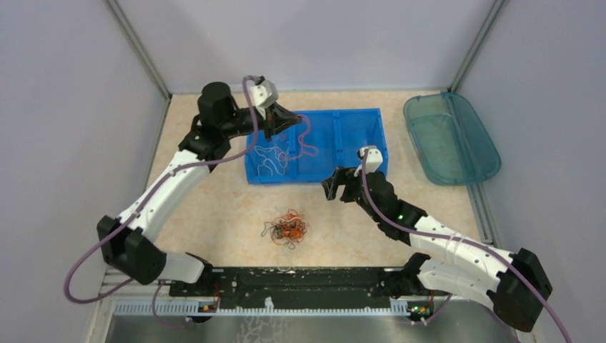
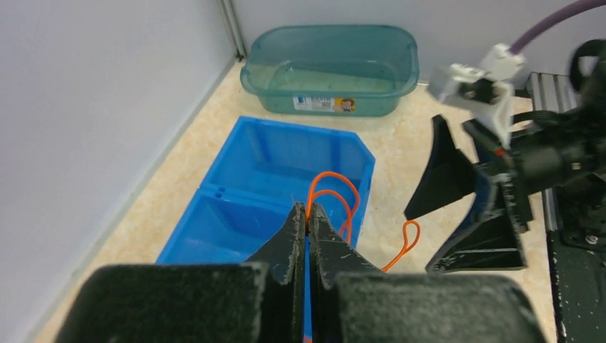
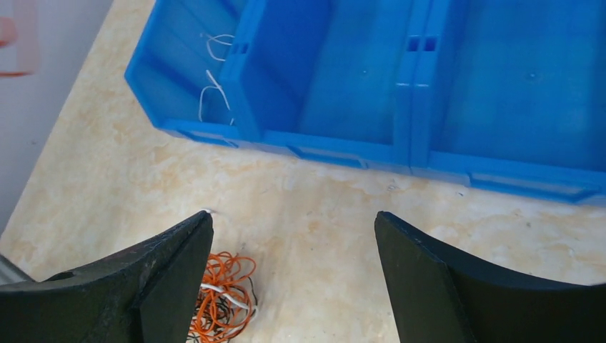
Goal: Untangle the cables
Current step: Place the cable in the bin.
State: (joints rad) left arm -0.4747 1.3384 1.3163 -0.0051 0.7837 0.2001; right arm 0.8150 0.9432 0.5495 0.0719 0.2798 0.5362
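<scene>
A tangle of red-orange, black and white cables lies on the table near the front middle; part of it shows in the right wrist view. My left gripper is shut on a red-orange cable and holds it above the blue bin; the cable hangs in loops over the bin's middle compartment. Several white cables lie in the bin's left compartment. My right gripper is open and empty, just in front of the bin, right of the tangle.
The blue bin has three compartments. A teal plastic tub stands at the back right, also seen in the left wrist view. Grey walls enclose the table on the left, back and right.
</scene>
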